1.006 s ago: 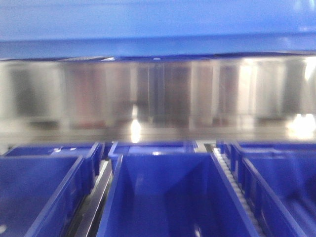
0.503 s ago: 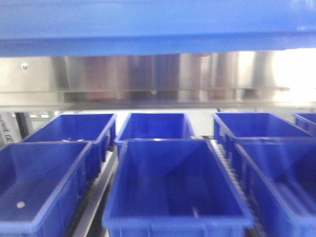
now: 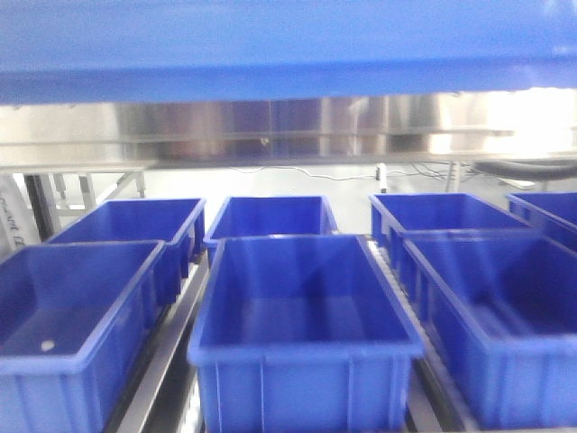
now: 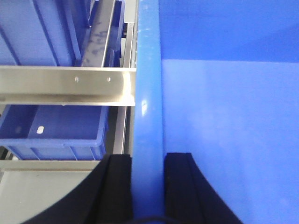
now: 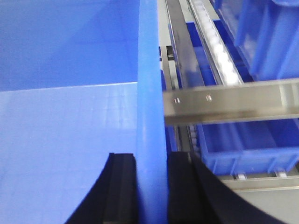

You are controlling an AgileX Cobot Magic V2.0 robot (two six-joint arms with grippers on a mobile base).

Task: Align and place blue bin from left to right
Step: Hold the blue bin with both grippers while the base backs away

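Blue plastic spans the whole top of my front view as a broad band: the large bright-blue plastic bin (image 3: pixel 288 45) is held up off the rack, above the rows of smaller, shallower blue rolled-rim bins (image 3: pixel 302 325) that sit in lanes on the steel roller rack (image 3: pixel 169 347). I record the left pincer (image 4: pixel 148 161) pinching the bin's left wall, one black finger (image 4: pixel 117 186) outside the rounded rim and the other inside, both tight against the plastic. The right pincer (image 5: pixel 152 161) is clamped the same way on the opposite wall, the rim running straight up between its black fingers. In the left wrist view a brushed-steel angle bar (image 4: pixel 65 84) with two fasteners crosses beside and below the bin. In the right wrist view a matching steel bar (image 5: pixel 233 100) and a strip of white rollers (image 5: pixel 212 44) lie beneath. A shiny metal beam crosses above the lower bins. The front view is slightly soft.
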